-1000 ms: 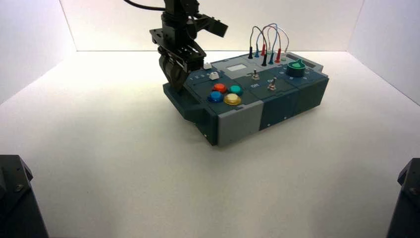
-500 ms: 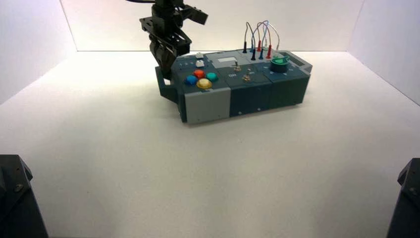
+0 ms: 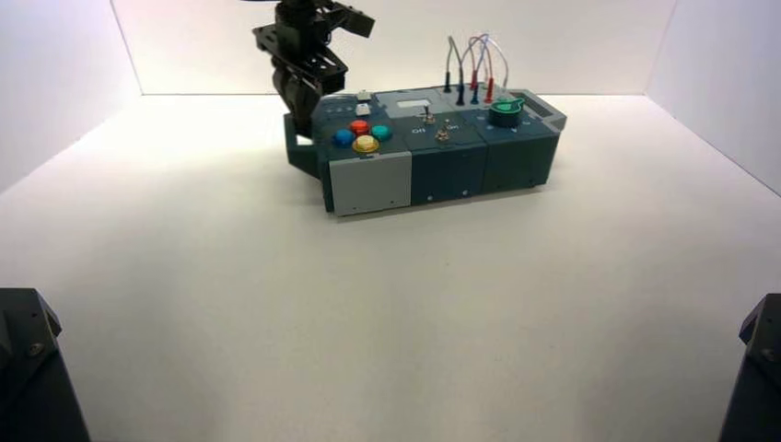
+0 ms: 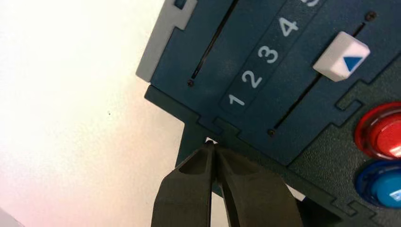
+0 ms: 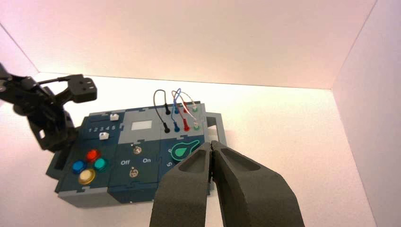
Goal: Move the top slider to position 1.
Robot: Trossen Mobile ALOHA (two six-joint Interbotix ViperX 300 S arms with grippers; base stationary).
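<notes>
The dark blue box (image 3: 442, 170) stands at the back of the table. Its two sliders are at its left end. The top slider's white knob (image 3: 365, 95) sits at the 5 end in the right wrist view (image 5: 113, 116). In the left wrist view only its slot (image 4: 213, 47) shows plainly. The lower slider's knob (image 4: 340, 56) stands beside 4. My left gripper (image 3: 299, 120) is shut and empty, and its tips (image 4: 211, 144) are against the box's left end edge below the 1 mark. My right gripper (image 5: 211, 144) is shut and held high, away from the box.
Red, blue, green and yellow buttons (image 3: 361, 136) lie in front of the sliders. Two toggle switches (image 3: 435, 127), a green knob (image 3: 505, 112) and plugged wires (image 3: 470, 69) follow to the right. White walls enclose the table. The arm bases (image 3: 28, 368) stand at the near corners.
The box has slid left and toward the back wall and has turned to face squarer to me. My left gripper moved left and back with it, staying at its left end.
</notes>
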